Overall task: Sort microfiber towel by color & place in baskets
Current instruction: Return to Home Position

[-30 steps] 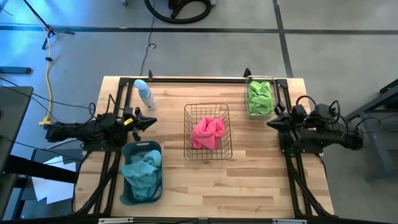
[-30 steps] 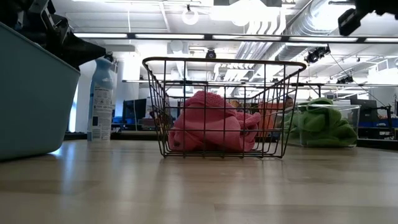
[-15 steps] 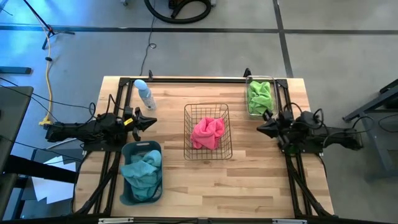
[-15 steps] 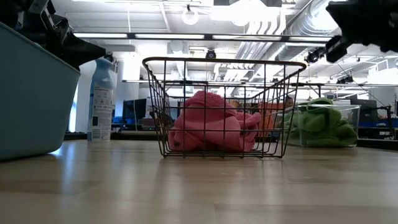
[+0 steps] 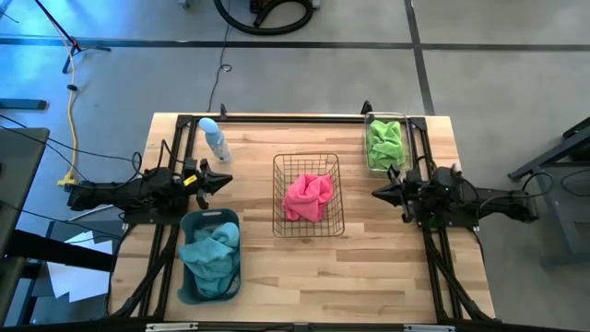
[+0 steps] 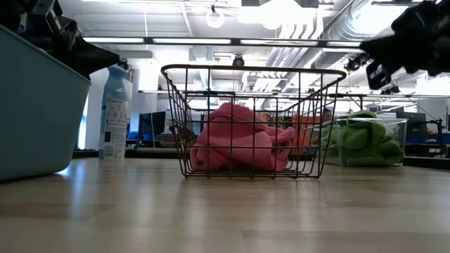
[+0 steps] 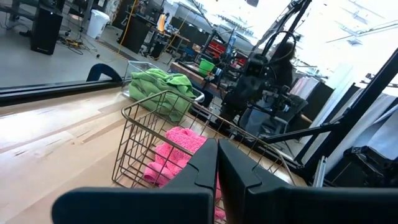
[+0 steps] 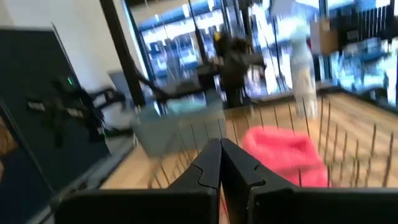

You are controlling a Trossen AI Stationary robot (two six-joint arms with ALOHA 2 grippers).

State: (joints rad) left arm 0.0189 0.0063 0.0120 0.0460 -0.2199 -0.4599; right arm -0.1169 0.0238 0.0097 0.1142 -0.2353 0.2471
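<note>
Pink microfiber towel (image 5: 308, 196) lies bunched in the copper-brown wire mesh basket (image 5: 277, 195) mid-counter (image 5: 369, 267), unmoved. The right claw (image 5: 375, 194), fingers pressed together and empty, has slid nearer that basket, away from the clear plastic bin (image 5: 387, 116). The left claw (image 5: 227, 179), also closed, stays above bare counter between the spray bottle and the grey-blue plastic tub (image 5: 187, 277).

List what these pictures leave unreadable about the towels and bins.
- Low view: the grey-blue tub is cut by the left edge; its wall hides the blue towels.
- Every view: how many pink towels or green towels lie in each heap; folds hide it.
- Left wrist view: the left gripper covers the wire basket's near corner.
</note>
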